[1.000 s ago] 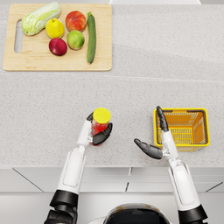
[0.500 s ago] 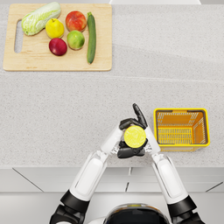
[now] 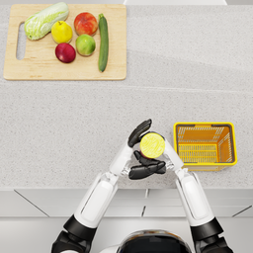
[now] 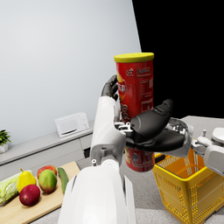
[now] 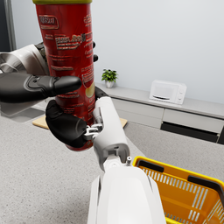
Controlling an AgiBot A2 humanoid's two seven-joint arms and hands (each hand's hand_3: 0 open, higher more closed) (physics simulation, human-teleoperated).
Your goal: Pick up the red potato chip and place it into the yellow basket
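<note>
The red potato chip can, seen from above by its yellow lid [image 3: 152, 145], stands upright in the air just left of the yellow basket [image 3: 205, 125]. My right hand holds it. My left hand [image 3: 140, 132] is open beside its left side, and my right hand [image 3: 147, 168] wraps the near, lower part. In the left wrist view the can [image 4: 136, 92] rises above the basket [image 4: 186, 186], with the left hand [image 4: 109, 87] behind it and the right hand [image 4: 153, 129] across its front. The right wrist view shows the can [image 5: 70, 48], the right hand [image 5: 65, 124], the left hand [image 5: 37, 86] and the basket [image 5: 183, 197].
A wooden cutting board [image 3: 29, 74] lies at the far left of the counter with a cabbage [image 3: 45, 20], a pear [image 3: 62, 32], other round fruit and a cucumber [image 3: 103, 41]. The counter's front edge [image 3: 49, 188] runs just under the hands.
The left hand carried the can to the right, up beside the basket. The right hand, open by the basket a second ago, has closed around the can.
</note>
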